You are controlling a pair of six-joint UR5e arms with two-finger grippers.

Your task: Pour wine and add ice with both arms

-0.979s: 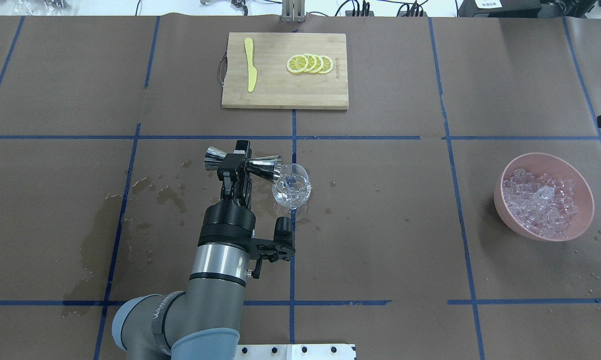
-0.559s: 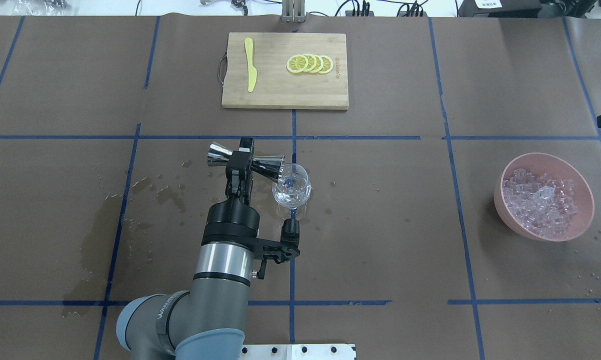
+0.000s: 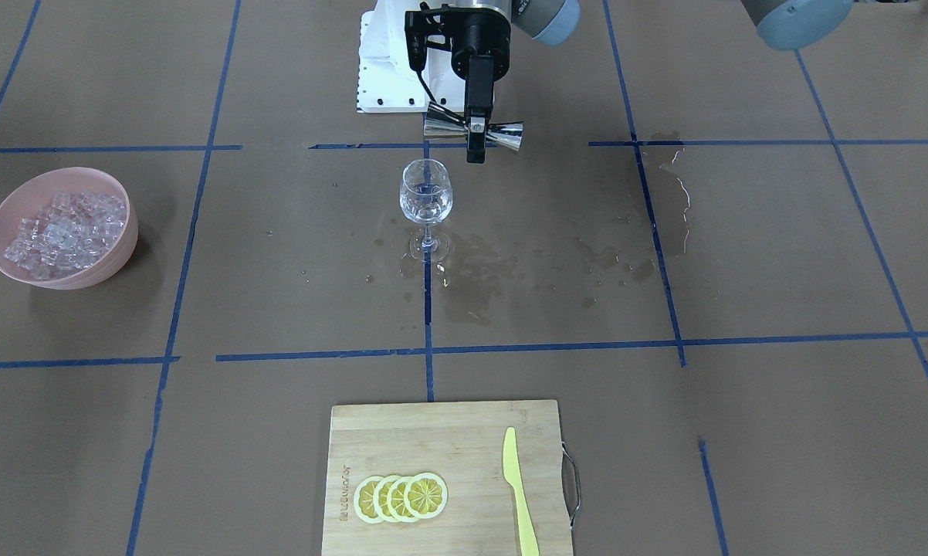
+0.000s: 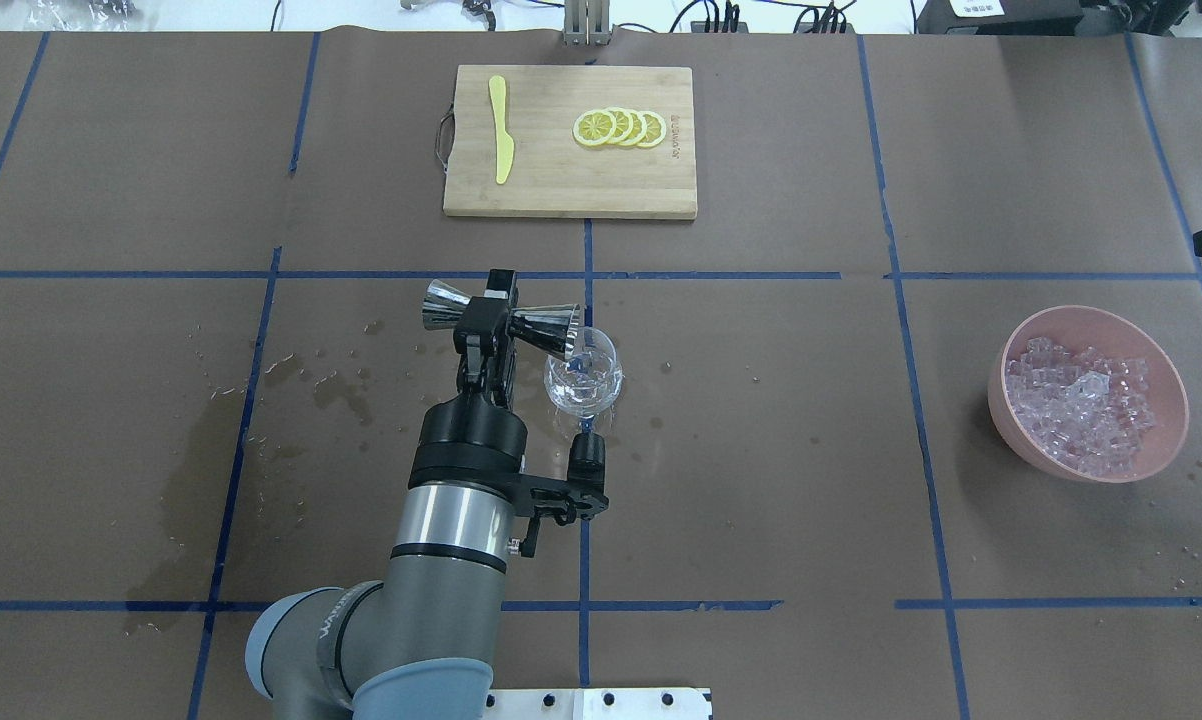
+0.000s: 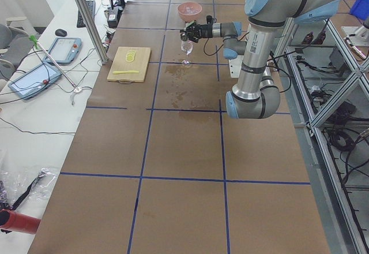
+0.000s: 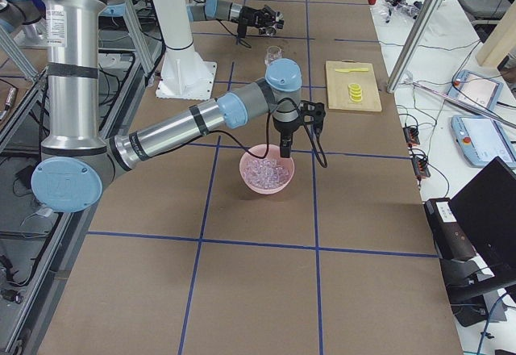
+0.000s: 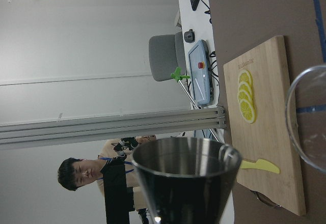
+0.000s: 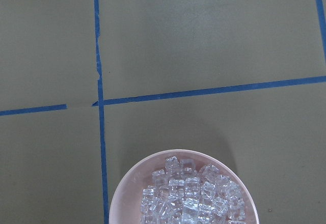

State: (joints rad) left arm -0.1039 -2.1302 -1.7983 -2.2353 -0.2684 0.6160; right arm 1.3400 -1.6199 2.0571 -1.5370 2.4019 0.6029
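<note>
My left gripper (image 4: 489,308) clamps steel jigger (image 4: 549,331) at its waist, lying sideways, mouth near glass (image 4: 583,375) rim; wine (image 3: 425,208) low in glass; ice (image 4: 1079,405) piled in pink bowl (image 4: 1013,348); right gripper (image 6: 284,152) above bowl, open.

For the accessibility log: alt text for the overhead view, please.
The left pincer holds a steel jigger sideways, its mouth toward the wine glass. A pink bowl of ice sits right; a cutting board beyond.
</note>
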